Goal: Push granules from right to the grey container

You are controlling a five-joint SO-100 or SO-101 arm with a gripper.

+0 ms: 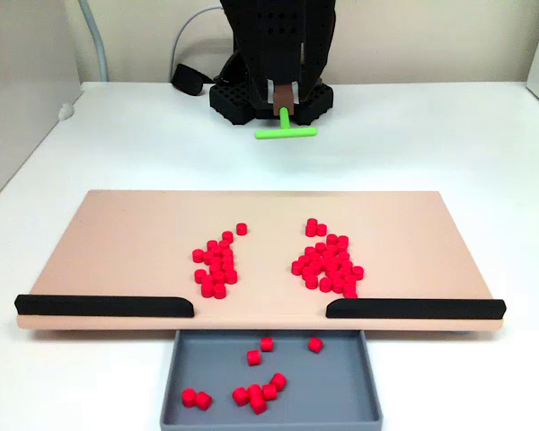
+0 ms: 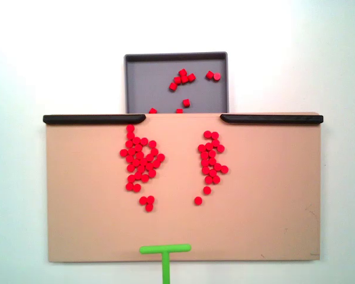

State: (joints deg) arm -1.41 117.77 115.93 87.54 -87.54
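Bright, even light; slight softness

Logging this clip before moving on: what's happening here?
The arm's claw holds a green T-shaped stick back near its base, off the peach board. Two piles of red granules sit on the board, apart from each other. About ten granules already lie in the grey container beyond the gap between the black strips.

Everything's sitting on a plain white table (image 1: 117, 144), and the light is falling pretty evenly, washing out the top of the table in a fixed view (image 2: 59, 35). Behind it a pale beige wall (image 1: 431, 40) is running across the back, with a white cable (image 1: 187, 31) hanging down it. A grey panel (image 1: 22, 81) is standing along the left side.
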